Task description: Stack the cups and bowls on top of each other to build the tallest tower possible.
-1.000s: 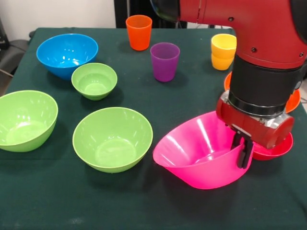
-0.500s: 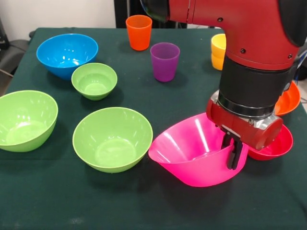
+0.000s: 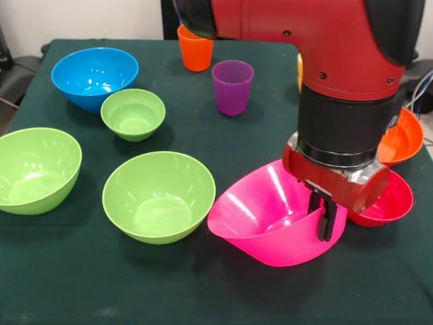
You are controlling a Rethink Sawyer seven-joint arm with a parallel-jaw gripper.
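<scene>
Bowls: 3 lime green, 1 blue, 1 pink, pincer clamping its rim.

The counter, under a dark green cloth, carries a blue bowl far left, three lime green bowls nearer, an orange cup and purple cup far centre, and red and orange bowls right.

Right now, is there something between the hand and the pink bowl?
No. The hand is already at the pink bowl, gripping its rim, with the bowl tilted. The red bowl sits just beside it.
</scene>
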